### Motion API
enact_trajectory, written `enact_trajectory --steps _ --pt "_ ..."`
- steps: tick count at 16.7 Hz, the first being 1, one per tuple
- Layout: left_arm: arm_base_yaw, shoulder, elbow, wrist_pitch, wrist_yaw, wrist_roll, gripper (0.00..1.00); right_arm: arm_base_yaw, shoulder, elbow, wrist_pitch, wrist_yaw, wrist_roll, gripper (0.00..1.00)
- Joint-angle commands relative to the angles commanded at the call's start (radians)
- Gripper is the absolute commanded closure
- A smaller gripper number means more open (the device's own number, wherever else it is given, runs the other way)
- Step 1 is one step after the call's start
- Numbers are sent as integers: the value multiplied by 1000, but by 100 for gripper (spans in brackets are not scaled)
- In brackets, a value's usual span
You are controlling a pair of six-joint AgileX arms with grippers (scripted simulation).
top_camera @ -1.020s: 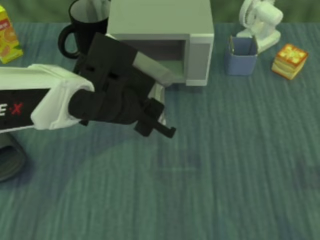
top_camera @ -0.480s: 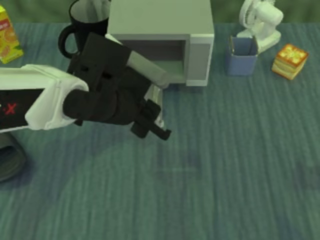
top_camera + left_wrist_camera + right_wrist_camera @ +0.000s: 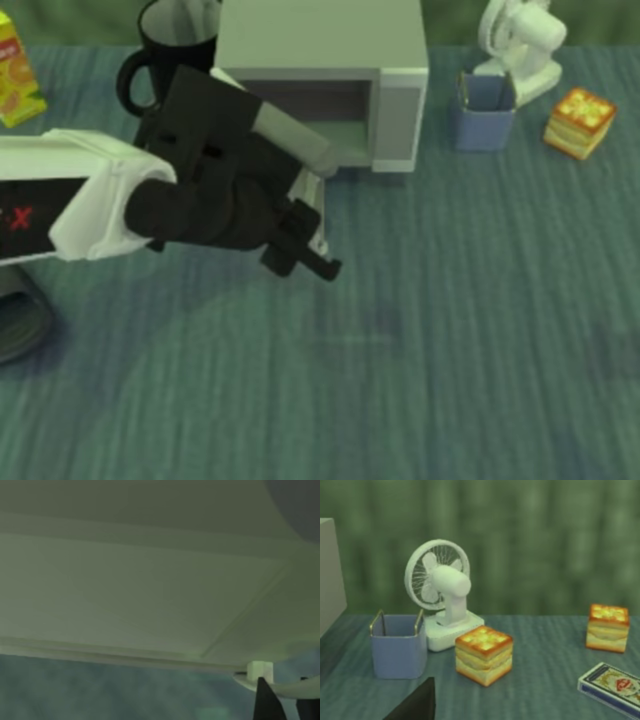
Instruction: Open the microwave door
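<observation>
A: Microwave (image 3: 320,35) sits at the table's twelve o'clock, and its door (image 3: 296,140) is swung out toward four o'clock from the oven's left front corner, with the dark inside showing. I'd judge the opening less than half done.

B: And the jaws?

A: Left gripper (image 3: 305,250) is at the door's free edge, about four o'clock of the oven's left front corner. The wrist view shows two dark fingertips (image 3: 267,702) with a gap between them, just under a small white tab on the door's (image 3: 150,590) edge. Whether they pinch that edge or only stand beside it, I cannot tell.

B: What's left?

A: Perhaps a lot more swing, then letting go and backing off. That's a guess.

B: What's hidden?

A: The left arm covers the door's hinge side and most of its window from above. A black mug (image 3: 165,50) at eleven o'clock is half behind it. The right gripper is not seen from above; its own camera catches only a dark sliver, facing a fan (image 3: 442,590) and blue cup (image 3: 397,647).
</observation>
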Motion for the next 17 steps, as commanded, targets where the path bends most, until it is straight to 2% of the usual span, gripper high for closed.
enact_trajectory --steps 11,17 --pt "0 0 0 0 0 0 100 0 0 0 0 0 0 0" --pt "21 -15 -11 -8 42 50 100 0 0 0 0 0 0 0"
